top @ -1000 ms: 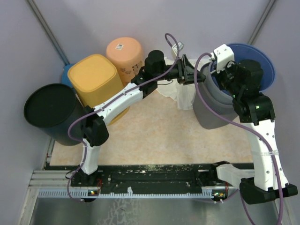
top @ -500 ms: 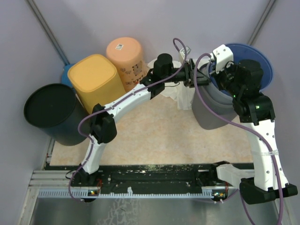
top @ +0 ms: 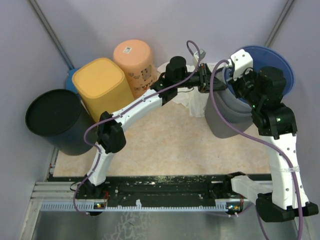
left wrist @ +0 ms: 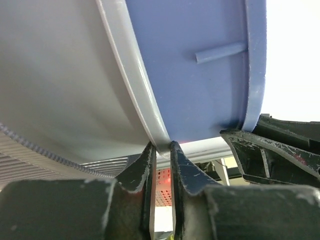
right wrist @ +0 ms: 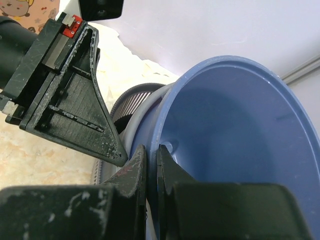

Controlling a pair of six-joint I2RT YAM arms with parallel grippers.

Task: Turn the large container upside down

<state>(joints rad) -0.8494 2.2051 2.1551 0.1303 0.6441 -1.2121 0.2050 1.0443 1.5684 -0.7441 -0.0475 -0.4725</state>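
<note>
- Both holds are thin rim pinches. The left gripper point(left wrist: 161, 145) has its jaws clamped on the bin's point(top: 222, 117) pale rim, and the right gripper's point(right wrist: 152, 150) jaws seem clamped on the blue tub's point(right wrist: 235, 130) edge. Tipping weight could pull either free.
- The tub looks nested and may drop out.
- The bin is grey and ribbed, upright on the bench point(top: 170, 145), right of centre in the top view.

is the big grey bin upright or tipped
Upright: the grey bin stands on its base, and the nested blue bin opens toward back right.
</note>
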